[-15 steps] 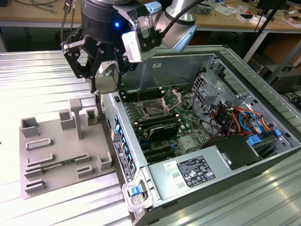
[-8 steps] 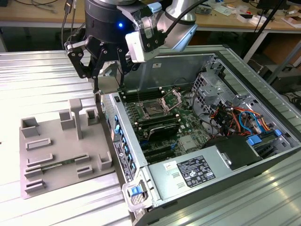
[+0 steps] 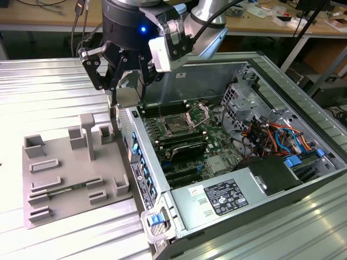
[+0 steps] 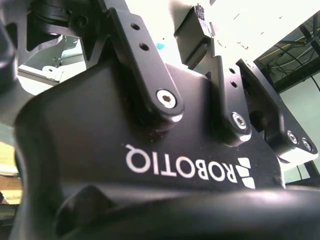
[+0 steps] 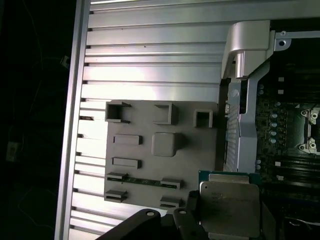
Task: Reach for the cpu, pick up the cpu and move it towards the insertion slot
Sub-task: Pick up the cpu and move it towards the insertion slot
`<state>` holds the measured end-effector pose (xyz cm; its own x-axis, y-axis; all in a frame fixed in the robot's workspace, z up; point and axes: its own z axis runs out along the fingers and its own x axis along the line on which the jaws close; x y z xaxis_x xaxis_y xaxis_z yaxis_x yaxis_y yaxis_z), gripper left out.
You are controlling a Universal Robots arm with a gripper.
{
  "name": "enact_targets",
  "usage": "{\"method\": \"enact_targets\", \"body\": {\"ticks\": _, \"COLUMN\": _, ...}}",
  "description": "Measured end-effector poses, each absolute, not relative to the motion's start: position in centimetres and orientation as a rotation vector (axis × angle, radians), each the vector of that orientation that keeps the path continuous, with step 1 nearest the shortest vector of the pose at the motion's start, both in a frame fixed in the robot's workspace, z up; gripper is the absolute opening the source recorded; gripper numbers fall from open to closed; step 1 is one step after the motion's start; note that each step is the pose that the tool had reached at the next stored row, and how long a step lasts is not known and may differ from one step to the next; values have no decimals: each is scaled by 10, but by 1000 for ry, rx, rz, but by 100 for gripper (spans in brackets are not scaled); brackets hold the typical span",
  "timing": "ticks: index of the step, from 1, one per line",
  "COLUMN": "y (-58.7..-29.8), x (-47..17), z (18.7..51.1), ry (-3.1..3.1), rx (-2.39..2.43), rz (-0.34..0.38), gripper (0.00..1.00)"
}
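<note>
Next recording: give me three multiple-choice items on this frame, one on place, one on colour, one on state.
1. Where is the pale silvery square cpu?
A. held in the air at the black gripper
B. on the grey plastic tray
C. in the socket

2. What colour is the circuit board around the square metal-framed insertion slot?
A. red
B. green
C. white

3. What state is the slot in?
A. frame raised, no chip inside
B. chip seated
C. covered by a fan

Answers: 1 A, it hangs above the case edge; 2 B, green shows around it; 3 A, the frame stands up.
</note>
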<state>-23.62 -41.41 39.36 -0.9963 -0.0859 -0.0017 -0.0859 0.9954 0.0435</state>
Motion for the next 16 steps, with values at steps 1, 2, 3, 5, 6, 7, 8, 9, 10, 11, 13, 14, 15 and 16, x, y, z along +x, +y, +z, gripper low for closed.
{"method": "enact_targets", "body": {"ticks": 1, "y": -414, "x": -236, "z": 394, "ry": -3138, "rx": 135, "rz": -68, "gripper": 55}}
{"method": "enact_targets", "body": {"ticks": 2, "y": -414, "x": -235, "z": 393, "ry": -3138, "rx": 135, "rz": -68, "gripper": 55}}
{"method": "enact_targets", "body": {"ticks": 3, "y": -414, "x": -232, "z": 393, "ry": -3138, "rx": 135, "rz": -68, "gripper": 55}}
{"method": "enact_targets", "body": {"ticks": 5, "y": -414, "x": -231, "z": 393, "ry": -3138, "rx": 135, "rz": -68, "gripper": 55}}
{"method": "enact_targets", "body": {"ticks": 6, "y": -414, "x": -231, "z": 393, "ry": -3138, "rx": 135, "rz": -67, "gripper": 55}}
{"method": "enact_targets", "body": {"ticks": 7, "y": -414, "x": -230, "z": 393, "ry": -3138, "rx": 135, "rz": -67, "gripper": 55}}
{"method": "enact_targets", "body": {"ticks": 8, "y": -414, "x": -230, "z": 393, "ry": -3138, "rx": 135, "rz": -67, "gripper": 55}}
{"method": "enact_targets", "body": {"ticks": 9, "y": -414, "x": -230, "z": 393, "ry": -3138, "rx": 135, "rz": -67, "gripper": 55}}
{"method": "enact_targets", "body": {"ticks": 10, "y": -414, "x": -229, "z": 393, "ry": -3138, "rx": 135, "rz": -67, "gripper": 55}}
{"method": "enact_targets", "body": {"ticks": 11, "y": -414, "x": -229, "z": 393, "ry": -3138, "rx": 135, "rz": -67, "gripper": 55}}
{"method": "enact_targets", "body": {"ticks": 13, "y": -414, "x": -228, "z": 393, "ry": -3138, "rx": 135, "rz": -67, "gripper": 55}}
{"method": "enact_targets", "body": {"ticks": 14, "y": -414, "x": -227, "z": 393, "ry": -3138, "rx": 135, "rz": -67, "gripper": 55}}
{"method": "enact_targets", "body": {"ticks": 15, "y": -414, "x": -227, "z": 392, "ry": -3138, "rx": 135, "rz": -67, "gripper": 55}}
{"method": "enact_targets", "body": {"ticks": 16, "y": -414, "x": -226, "z": 392, "ry": -3138, "rx": 135, "rz": -66, "gripper": 55}}
